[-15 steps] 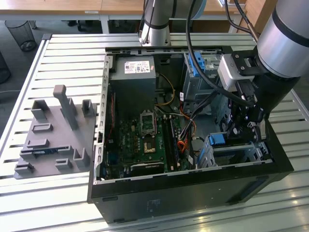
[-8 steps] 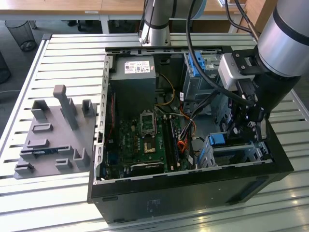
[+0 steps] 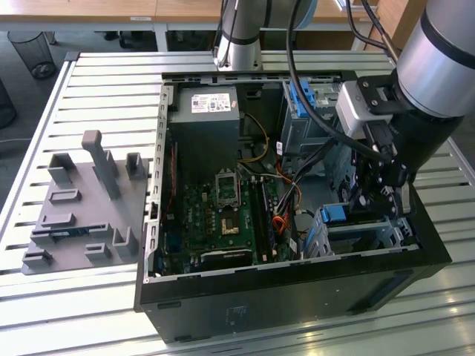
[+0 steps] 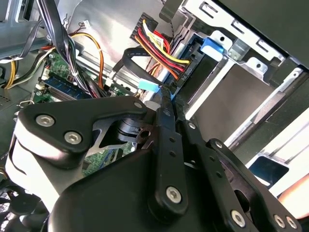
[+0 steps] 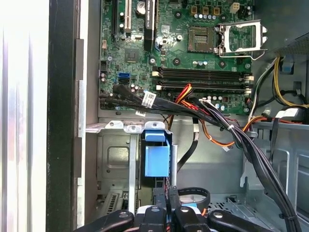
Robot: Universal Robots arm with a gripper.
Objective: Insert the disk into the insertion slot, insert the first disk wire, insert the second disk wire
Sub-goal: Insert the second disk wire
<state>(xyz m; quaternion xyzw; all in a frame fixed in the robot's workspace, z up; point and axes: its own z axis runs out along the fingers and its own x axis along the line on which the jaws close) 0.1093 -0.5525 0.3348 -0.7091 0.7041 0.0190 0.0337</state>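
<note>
The disk sits in the insertion slot (image 3: 371,231) at the case's corner on the exterior view's right; its blue carrier (image 3: 335,215) shows at the open end. Both wrist views show the carrier's blue tab (image 4: 212,48) (image 5: 157,154) inside the silver cage (image 4: 251,63) (image 5: 113,159). My gripper (image 3: 384,191) reaches down into the case just behind the carrier. Its fingers (image 4: 165,111) stand almost together, shut on the light-blue end (image 4: 148,85) of a flat black disk wire (image 4: 133,58). A black plug with red and yellow wires (image 4: 161,46) hangs right beside it, towards the disk.
The open black computer case (image 3: 297,282) lies on a slatted metal table. Inside are the motherboard (image 3: 223,215), the power supply (image 3: 211,111) and a taller cage with a blue bracket (image 3: 303,100). A thick black cable bundle (image 5: 231,130) crosses beside the gripper. A grey fixture block (image 3: 82,208) stands outside the case at the exterior view's left.
</note>
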